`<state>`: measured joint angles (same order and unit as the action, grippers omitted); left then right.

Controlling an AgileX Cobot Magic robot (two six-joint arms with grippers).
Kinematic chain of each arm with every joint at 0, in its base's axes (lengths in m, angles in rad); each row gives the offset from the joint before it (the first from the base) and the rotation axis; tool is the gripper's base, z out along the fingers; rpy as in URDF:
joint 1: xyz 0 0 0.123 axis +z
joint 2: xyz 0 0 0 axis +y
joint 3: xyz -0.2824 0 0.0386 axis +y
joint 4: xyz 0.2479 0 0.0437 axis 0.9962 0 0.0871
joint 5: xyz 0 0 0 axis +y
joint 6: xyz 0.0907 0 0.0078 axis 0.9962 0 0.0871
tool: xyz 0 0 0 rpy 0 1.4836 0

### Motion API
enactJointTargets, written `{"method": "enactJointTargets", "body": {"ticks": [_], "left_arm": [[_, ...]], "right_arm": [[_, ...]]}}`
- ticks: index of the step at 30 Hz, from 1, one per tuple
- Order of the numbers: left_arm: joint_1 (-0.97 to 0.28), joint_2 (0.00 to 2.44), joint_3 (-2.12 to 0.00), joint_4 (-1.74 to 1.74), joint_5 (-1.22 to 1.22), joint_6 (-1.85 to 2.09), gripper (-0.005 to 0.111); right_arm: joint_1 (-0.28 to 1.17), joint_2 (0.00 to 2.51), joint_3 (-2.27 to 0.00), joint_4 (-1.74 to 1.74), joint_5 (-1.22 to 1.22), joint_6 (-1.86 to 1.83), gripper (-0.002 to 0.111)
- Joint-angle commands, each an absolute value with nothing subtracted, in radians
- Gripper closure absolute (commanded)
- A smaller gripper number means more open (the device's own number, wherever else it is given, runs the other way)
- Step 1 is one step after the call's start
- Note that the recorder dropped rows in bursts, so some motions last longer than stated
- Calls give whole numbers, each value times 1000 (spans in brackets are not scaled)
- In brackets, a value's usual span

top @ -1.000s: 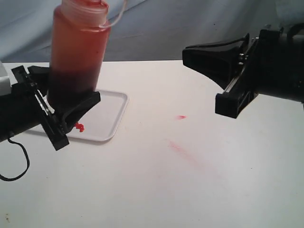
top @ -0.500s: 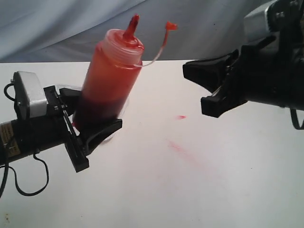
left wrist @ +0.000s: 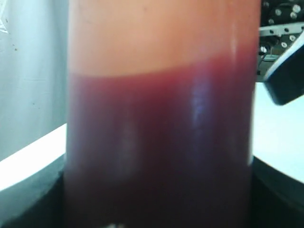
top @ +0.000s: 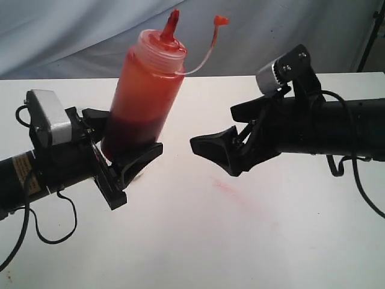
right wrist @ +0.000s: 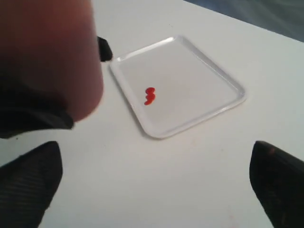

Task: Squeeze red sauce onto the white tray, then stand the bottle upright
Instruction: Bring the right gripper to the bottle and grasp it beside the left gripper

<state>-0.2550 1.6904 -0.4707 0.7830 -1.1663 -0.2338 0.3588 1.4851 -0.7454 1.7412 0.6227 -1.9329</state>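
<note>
The left end effector point(top: 123, 158) is clamping the bottle point(top: 143, 96) around its lower body, its black fingers point(top: 137, 161) pressing against both sides. The bottle is leaning slightly toward the right of the exterior view, with its red nozzle point(top: 171, 26) pointing up and the small tethered cap point(top: 220, 20) hanging off to the side on its thin strap. Dark red sauce is filling the lower part of the bottle, and in the left wrist view the bottle point(left wrist: 161, 118) is taking up nearly the whole picture. Its base is not touching the surface point(top: 198, 241), since the left end effector is holding it up in the air.

The right end effector point(top: 224, 155) is hovering near the bottle, apart from it, with its jaws standing wide and holding nothing. In the right wrist view its two dark fingertips point(right wrist: 28, 185) are sitting far apart.

The white tray point(right wrist: 216, 102) is lying flat on the surface, seen clearly only in the right wrist view. A small blob of the red sauce point(right wrist: 149, 96) is sitting on the tray's floor, away from the rim. A faint pink smear point(top: 231, 192) is marking the surface below the right end effector in the exterior view.
</note>
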Motion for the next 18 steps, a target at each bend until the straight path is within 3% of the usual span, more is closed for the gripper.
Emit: {"method": "enactJointTargets", "body": {"ticks": [1, 11, 18], "left_arm": [[-261, 1752, -529, 836, -1221, -288, 107], [-261, 1859, -664, 1001, -1221, -403, 107], [-261, 1963, -713, 1064, -1221, -417, 107]], "right_arm": [[360, 1506, -779, 1744, 764, -2040, 8], [360, 1605, -800, 1744, 776, -2142, 8], [360, 1694, -903, 1744, 788, -2142, 20]]}}
